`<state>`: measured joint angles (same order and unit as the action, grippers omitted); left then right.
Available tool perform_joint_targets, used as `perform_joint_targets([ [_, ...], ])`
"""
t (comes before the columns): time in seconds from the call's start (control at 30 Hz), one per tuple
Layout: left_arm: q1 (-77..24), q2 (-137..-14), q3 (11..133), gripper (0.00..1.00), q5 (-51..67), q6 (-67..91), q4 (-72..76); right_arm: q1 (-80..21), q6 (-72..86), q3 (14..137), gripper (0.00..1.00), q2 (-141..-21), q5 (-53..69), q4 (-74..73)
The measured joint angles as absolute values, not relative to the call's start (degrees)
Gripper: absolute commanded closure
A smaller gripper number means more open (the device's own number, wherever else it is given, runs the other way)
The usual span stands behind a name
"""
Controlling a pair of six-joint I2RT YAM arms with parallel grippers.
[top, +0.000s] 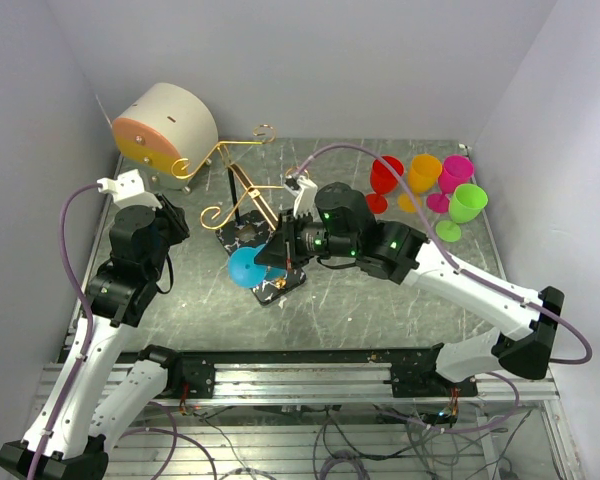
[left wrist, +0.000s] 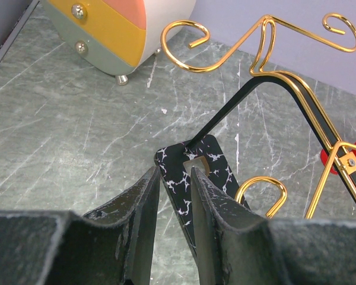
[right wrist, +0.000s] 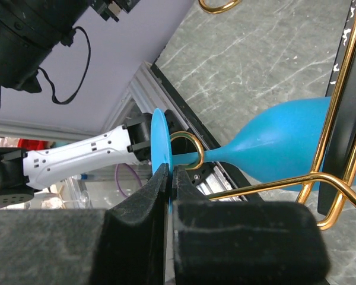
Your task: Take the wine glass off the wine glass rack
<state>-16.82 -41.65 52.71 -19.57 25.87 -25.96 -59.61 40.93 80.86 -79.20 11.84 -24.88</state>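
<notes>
The right gripper [right wrist: 169,169] pinches the blue wine glass [right wrist: 285,142] by the rim of its round foot, jaws pressed together on it. In the right wrist view the glass lies sideways: bowl at right, foot at centre, stem threaded through a gold hook of the rack [left wrist: 237,107]. Freeing it likely means sliding the stem out of that hook. The left gripper [left wrist: 175,178] hovers half spread and empty, farther off.

Blue wine glass [right wrist: 285,142] horiz., stem thru gold rack [left wrist: 210,163] curl.
</notes>
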Motion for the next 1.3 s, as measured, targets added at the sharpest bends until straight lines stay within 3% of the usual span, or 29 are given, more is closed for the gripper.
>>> perform_joint_targets([
  [0.43, -16.8, -41.3, 52.7, 0.61, -19.9, 25.8, -26.0, -57.6, 46.2, 76.1, 1.00, -77.6, 13.0, -18.6],
  [0.83, -16.8, -41.2, 52.7, 0.62, -20.0, 25.8, -26.0, -56.5, 51.3, 72.7, 1.00, -78.1, 22.0, -8.1],
  [1.3, -16.8, -41.4, 52.7, 0.62, -20.0, 25.8, -26.0, -56.4, 51.3, 72.6, 1.00, -78.7, 25.6, -8.6],
])
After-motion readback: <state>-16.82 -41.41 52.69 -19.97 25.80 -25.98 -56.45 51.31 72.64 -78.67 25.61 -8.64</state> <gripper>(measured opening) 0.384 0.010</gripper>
